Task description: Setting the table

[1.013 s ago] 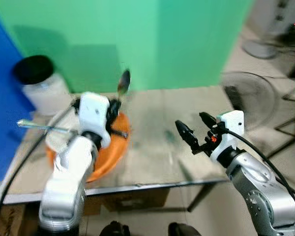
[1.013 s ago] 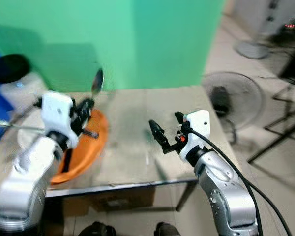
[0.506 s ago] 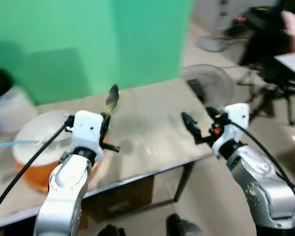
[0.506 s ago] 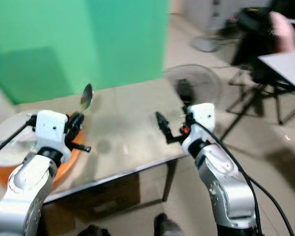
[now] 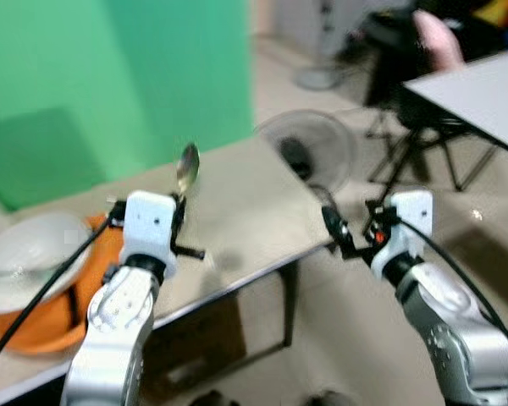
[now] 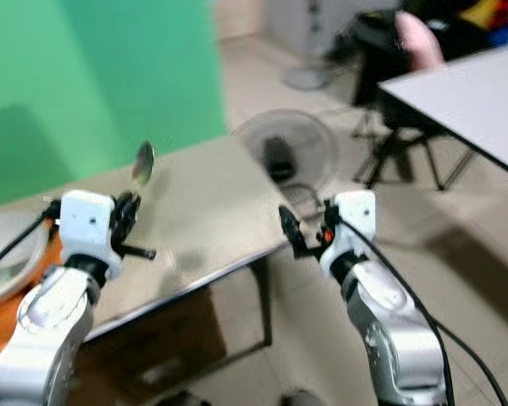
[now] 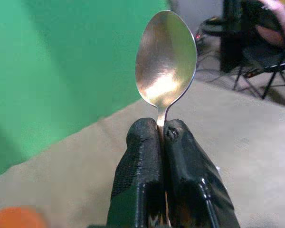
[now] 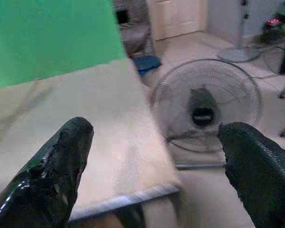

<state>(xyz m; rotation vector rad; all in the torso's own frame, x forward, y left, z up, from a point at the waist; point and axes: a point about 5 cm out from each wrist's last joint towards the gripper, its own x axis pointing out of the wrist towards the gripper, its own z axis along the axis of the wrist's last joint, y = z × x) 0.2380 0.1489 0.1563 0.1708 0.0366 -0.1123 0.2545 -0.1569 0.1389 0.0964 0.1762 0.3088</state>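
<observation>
Left gripper (image 7: pixel 161 130) at center-left clenches a spoon (image 7: pixel 165 57), bowl up, over the table (image 5: pixel 237 228). Right gripper (image 8: pixel 156 156), lower right, spread wide, seemingly past the table's edge.

We find no readable text, labels, brand names, numbers or signs in any view. The pictures are blurred, and the surfaces we can see carry no lettering that we can make out.
</observation>
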